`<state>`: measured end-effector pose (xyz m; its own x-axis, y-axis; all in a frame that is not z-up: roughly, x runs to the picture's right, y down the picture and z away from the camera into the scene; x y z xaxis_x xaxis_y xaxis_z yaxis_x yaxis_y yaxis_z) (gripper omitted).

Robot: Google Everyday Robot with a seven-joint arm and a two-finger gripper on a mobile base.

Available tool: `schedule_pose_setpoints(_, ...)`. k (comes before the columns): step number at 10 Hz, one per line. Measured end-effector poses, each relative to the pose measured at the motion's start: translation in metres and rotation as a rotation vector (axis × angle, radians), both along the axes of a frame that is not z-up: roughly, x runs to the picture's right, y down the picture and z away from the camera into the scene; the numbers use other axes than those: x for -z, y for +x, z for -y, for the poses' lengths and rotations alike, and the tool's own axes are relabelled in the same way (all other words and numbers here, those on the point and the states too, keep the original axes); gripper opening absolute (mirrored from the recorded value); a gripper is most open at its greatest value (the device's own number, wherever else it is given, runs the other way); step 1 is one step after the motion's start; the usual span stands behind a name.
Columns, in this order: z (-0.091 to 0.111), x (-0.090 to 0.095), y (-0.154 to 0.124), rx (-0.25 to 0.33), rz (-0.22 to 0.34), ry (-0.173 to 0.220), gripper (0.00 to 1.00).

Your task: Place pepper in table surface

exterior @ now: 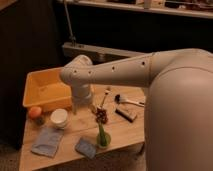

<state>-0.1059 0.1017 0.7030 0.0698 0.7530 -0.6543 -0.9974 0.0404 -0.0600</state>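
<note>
Pepper (102, 134) sits on table surface (127, 131), near but apart from hand (84, 106).

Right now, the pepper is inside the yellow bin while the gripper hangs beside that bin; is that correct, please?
Not quite: the camera view shows the pepper outside the yellow bin, near the front edge of the table surface. The gripper does hang beside the bin.

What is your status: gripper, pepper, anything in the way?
Gripper raised beside yellow bin. Pepper upright near table front edge, apart from gripper. Dark red cluster between them.
</note>
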Motion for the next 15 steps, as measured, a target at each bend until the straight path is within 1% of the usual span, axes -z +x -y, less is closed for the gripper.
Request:
schedule_pose_setpoints(6,0.0,0.0,0.0,0.001,-0.002,0.0,0.65)
schedule_pose_setpoints(8,0.004,0.004,0.004,-0.002,-0.029,0.013,0.65)
schedule_pose_setpoints(10,0.007,0.019,0.03,-0.017,-0.069,0.039,0.65)
schedule_pose_setpoints(11,0.004,0.03,0.047,-0.033,-0.075,0.054,0.65)
schedule_pose_setpoints(12,-0.003,0.042,0.07,-0.056,-0.083,0.068,0.65)
schedule_pose_setpoints(13,-0.01,0.05,0.086,-0.078,-0.076,0.077,0.65)
schedule_pose_setpoints(14,-0.016,0.053,0.097,-0.101,-0.065,0.078,0.65)
schedule_pose_setpoints(15,-0.027,0.052,0.106,-0.12,-0.051,0.072,0.65)
